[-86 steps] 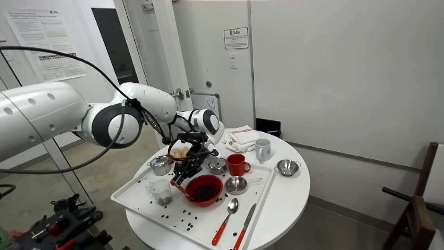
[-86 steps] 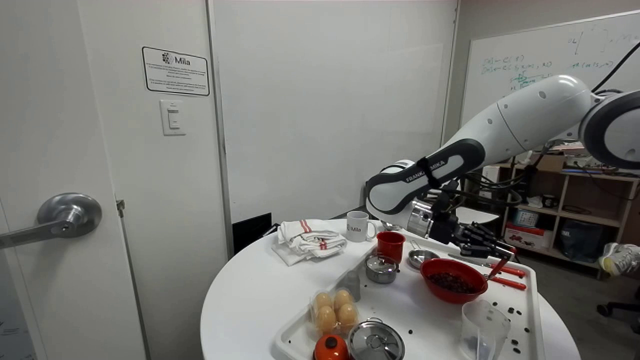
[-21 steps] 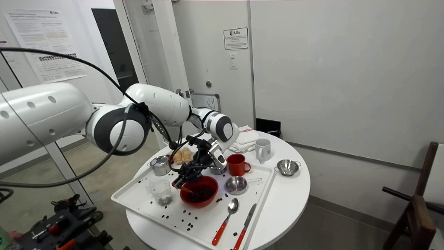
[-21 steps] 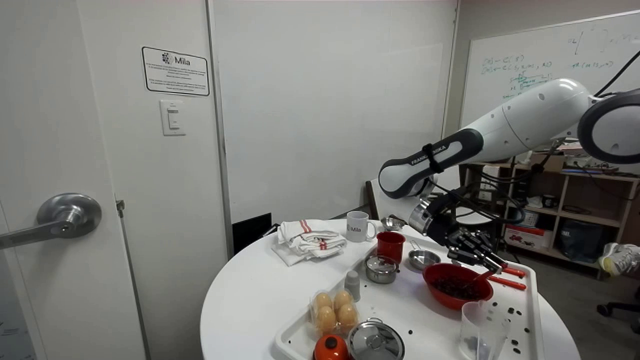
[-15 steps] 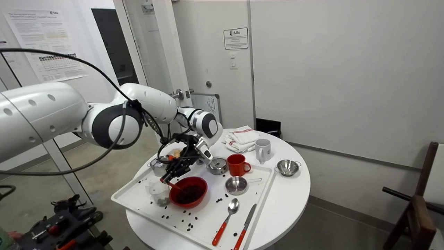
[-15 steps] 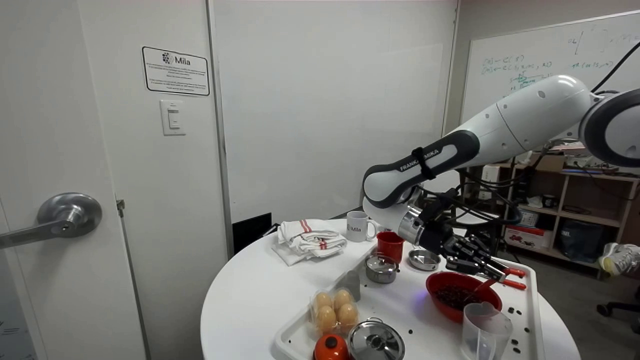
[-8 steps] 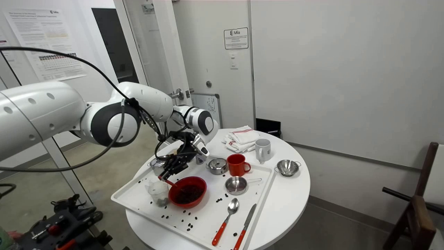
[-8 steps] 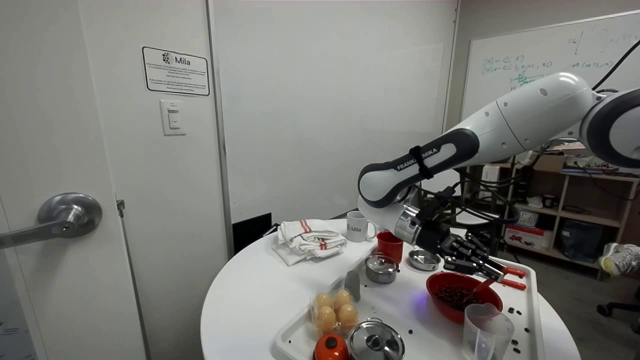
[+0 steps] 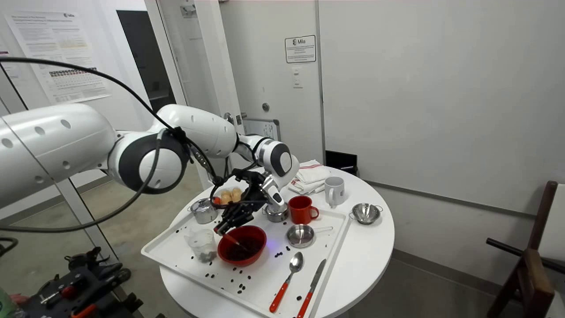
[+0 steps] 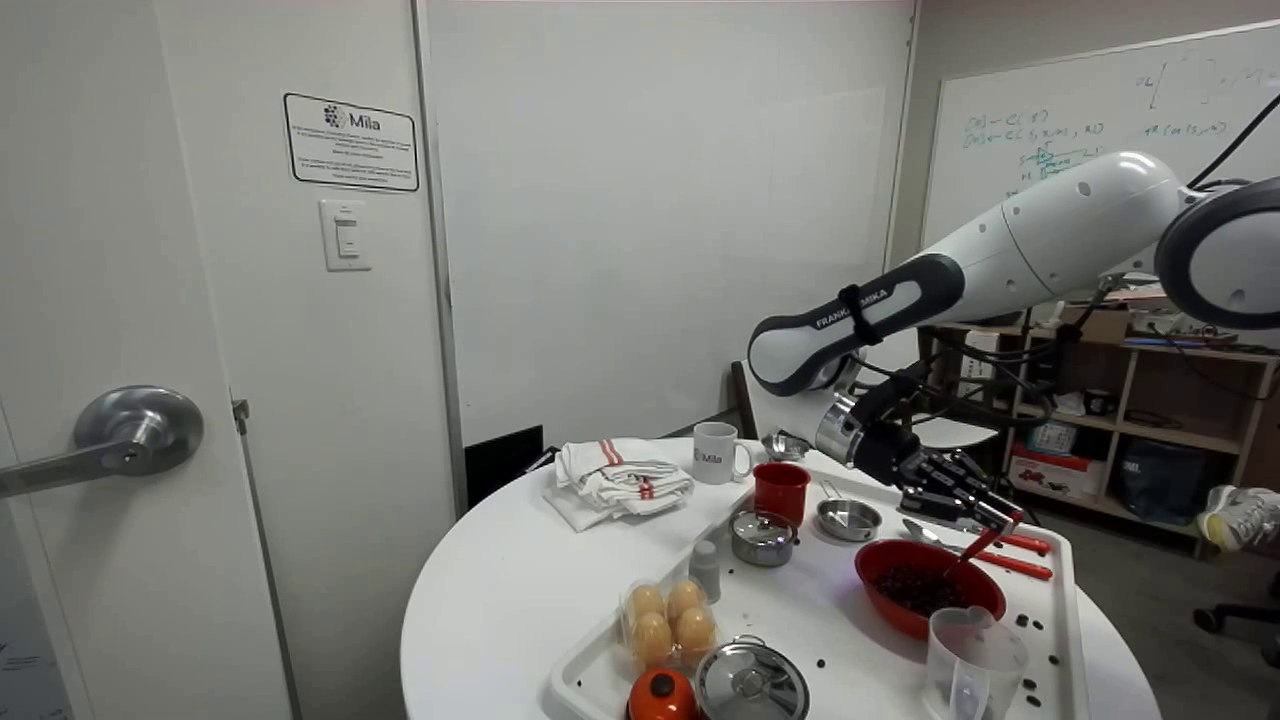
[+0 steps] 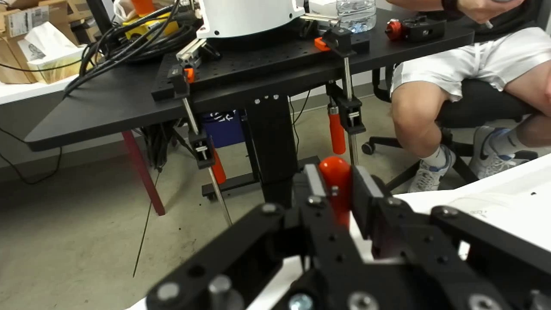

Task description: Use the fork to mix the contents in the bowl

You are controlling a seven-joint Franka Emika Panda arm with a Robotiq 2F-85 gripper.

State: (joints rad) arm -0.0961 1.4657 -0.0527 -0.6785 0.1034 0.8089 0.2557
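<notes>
My round white desk (image 9: 364, 251) carries a white rectangular tray (image 9: 265, 278) with a raised rim, set under the shallow, round red bowl (image 9: 242, 263) probably to catch spills. With the white wrist (image 9: 280, 159) bent back, I have my black two-fingered claw (image 11: 340, 185) slanting down just above the bowl's edge. Its fingers (image 11: 316, 181) pinch the red-handled fork (image 10: 980, 546) high up; this should leave length for stirring and spare them the mess. The fork leans into the bowl, its head lost to my cameras in the dark, blackish-red contents (image 10: 915, 592), so mixing looks underway. Small dark bean-like bits (image 9: 299, 297) lie strewn outside the bowl.
</notes>
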